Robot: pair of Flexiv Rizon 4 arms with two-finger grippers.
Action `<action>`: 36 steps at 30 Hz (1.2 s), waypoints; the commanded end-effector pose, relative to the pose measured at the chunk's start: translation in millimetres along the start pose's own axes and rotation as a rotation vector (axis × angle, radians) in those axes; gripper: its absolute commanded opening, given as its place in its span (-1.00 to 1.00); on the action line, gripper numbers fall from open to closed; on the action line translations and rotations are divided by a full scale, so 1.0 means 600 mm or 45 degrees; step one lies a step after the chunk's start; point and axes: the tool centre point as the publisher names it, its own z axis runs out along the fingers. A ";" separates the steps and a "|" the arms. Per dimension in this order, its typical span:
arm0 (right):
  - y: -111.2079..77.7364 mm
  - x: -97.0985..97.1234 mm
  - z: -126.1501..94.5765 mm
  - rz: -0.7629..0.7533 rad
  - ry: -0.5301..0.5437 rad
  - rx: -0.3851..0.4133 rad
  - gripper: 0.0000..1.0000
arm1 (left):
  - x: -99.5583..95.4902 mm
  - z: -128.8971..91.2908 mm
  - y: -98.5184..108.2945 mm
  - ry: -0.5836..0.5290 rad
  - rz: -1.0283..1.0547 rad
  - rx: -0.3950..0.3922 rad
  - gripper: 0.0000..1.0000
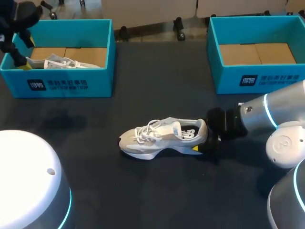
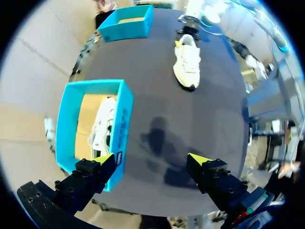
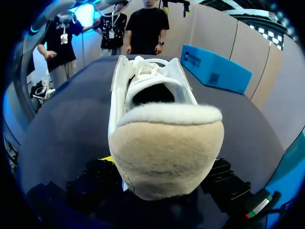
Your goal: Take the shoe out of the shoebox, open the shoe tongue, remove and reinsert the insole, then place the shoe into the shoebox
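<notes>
A white and beige sneaker [image 1: 162,138] stands upright on the dark table, toe pointing left. My right gripper [image 1: 202,143] is at its heel. In the right wrist view the fuzzy beige heel [image 3: 162,143] fills the space between the fingers, which press it from both sides; my right gripper [image 3: 162,176] is shut on the shoe. My left gripper [image 2: 152,162] hangs open and empty high above the near wall of the left shoebox [image 2: 125,109]. From the left wrist the sneaker [image 2: 187,62] shows far ahead. In the head view my left gripper [image 1: 21,47] is over that box's left end.
The left teal shoebox [image 1: 71,83] holds a second white shoe [image 1: 59,63] on cardboard. An empty teal shoebox [image 1: 257,78] stands at the back right. Bare dark tabletop lies between the boxes and in front of the sneaker.
</notes>
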 end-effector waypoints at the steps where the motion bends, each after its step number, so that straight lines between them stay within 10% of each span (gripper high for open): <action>1: 0.002 0.001 0.005 0.001 -0.004 0.009 -1.00 | 0.015 0.013 -0.028 -0.128 -0.321 -0.128 1.00; 36: 0.002 0.001 0.005 0.001 -0.004 0.009 -1.00 | 0.157 0.095 -0.209 -0.017 -1.619 -0.052 1.00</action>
